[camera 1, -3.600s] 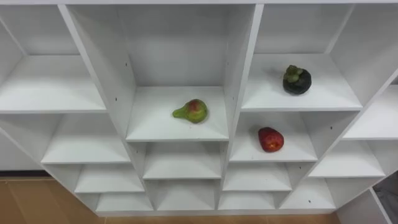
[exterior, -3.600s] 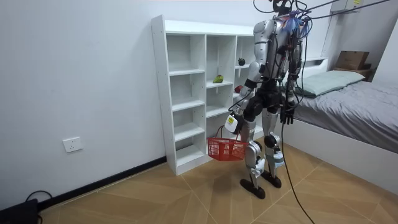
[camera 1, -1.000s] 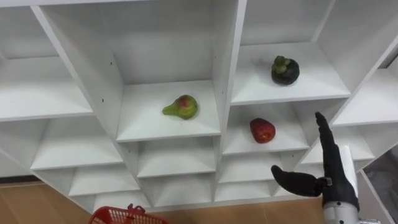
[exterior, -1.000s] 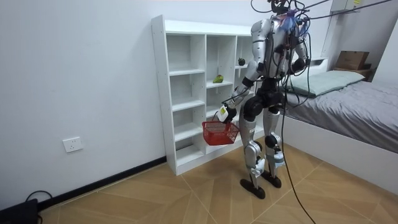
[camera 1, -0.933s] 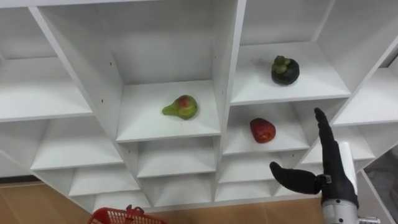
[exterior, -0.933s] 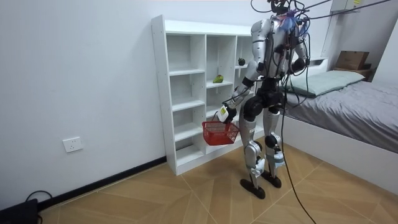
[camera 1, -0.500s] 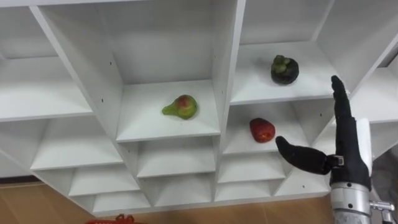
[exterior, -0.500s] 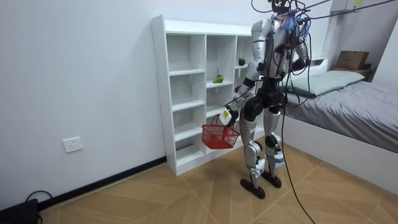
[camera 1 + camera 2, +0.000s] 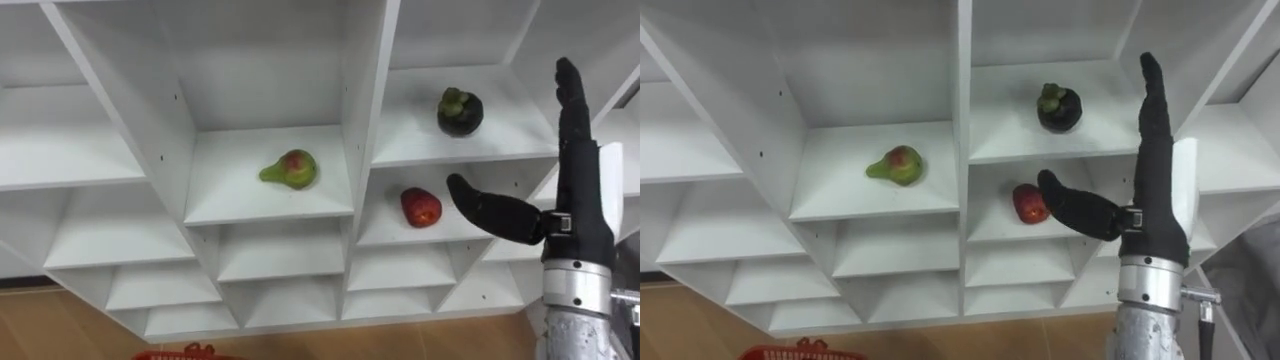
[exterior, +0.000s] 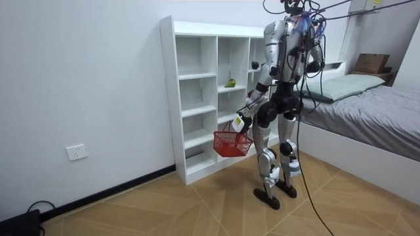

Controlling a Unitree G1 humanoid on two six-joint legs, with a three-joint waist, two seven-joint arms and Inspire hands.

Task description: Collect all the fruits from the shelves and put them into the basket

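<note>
Closest to me, low at my left side, my left hand (image 10: 238, 122) carries the red basket (image 10: 230, 143) by its handle, fingers curled round it. I stand right in front of the white closet (image 9: 372, 120). My right hand (image 9: 580, 210) is raised before its right-hand column, empty, with fingers straight and pointing up and the thumb spread wide towards the fruit.

Just past the thumb tip lies the red apple (image 9: 421, 207), on the shelf one below the mangosteen (image 9: 460, 111); I cannot tell whether the thumb touches it. The pear (image 9: 290, 168) rests on its side in the middle column, well apart from my hand.

The mangosteen looks to me like the next one to take. I expect it to be light, firm and smooth-skinned, so it may roll or slip if I only nudge it. I should reach into the compartment and close round its widest part, thumb on one side and fingers on the other. Its hard rind should bear a firm hold; the pear is best held round its fat end.
</note>
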